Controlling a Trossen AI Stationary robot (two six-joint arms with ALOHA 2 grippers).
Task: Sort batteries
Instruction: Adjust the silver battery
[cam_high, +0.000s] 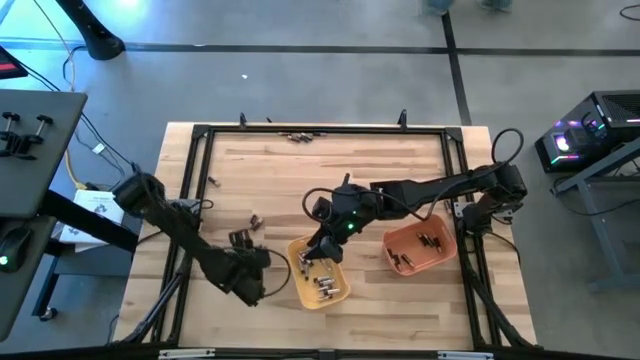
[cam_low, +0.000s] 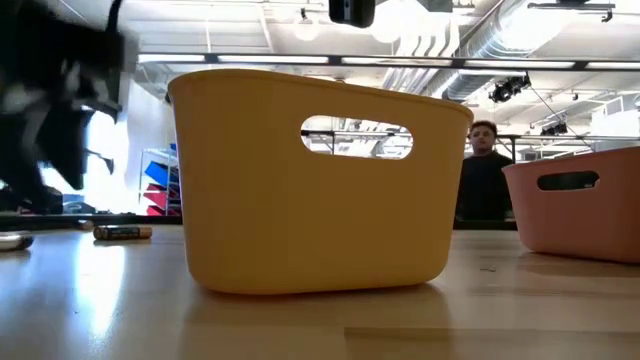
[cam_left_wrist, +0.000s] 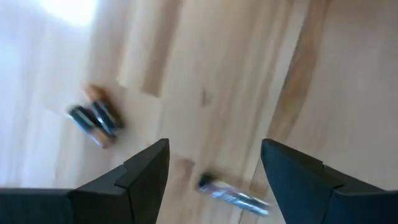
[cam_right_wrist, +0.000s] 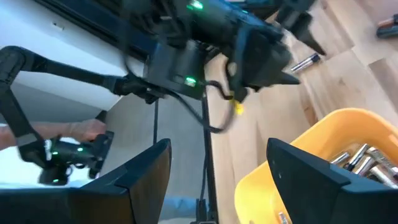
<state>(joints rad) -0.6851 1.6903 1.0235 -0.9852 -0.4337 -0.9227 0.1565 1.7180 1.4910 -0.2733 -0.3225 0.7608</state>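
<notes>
My left gripper (cam_left_wrist: 214, 146) hangs open above the wood at the table's near left, touching nothing. A silvery battery (cam_left_wrist: 233, 196) lies on the table between its fingers, and two dark, coppery-tipped batteries (cam_left_wrist: 96, 118) lie off to one side. In the high view this gripper (cam_high: 243, 252) is just near of those loose batteries (cam_high: 238, 238). My right gripper (cam_high: 312, 258) is open over the far left rim of the yellow tray (cam_high: 335, 292), with nothing between its fingers (cam_right_wrist: 149, 168). Several silvery batteries (cam_right_wrist: 360, 158) lie in the yellow tray, and dark batteries (cam_high: 430, 241) lie in the orange tray (cam_high: 440, 262).
More batteries lie by the table's far edge (cam_high: 300, 135) and at the left (cam_high: 212, 182); one lies on the wood left of the yellow tray (cam_low: 122, 232). A black frame (cam_high: 320, 130) runs around the table. A person (cam_low: 485, 185) stands beyond the table.
</notes>
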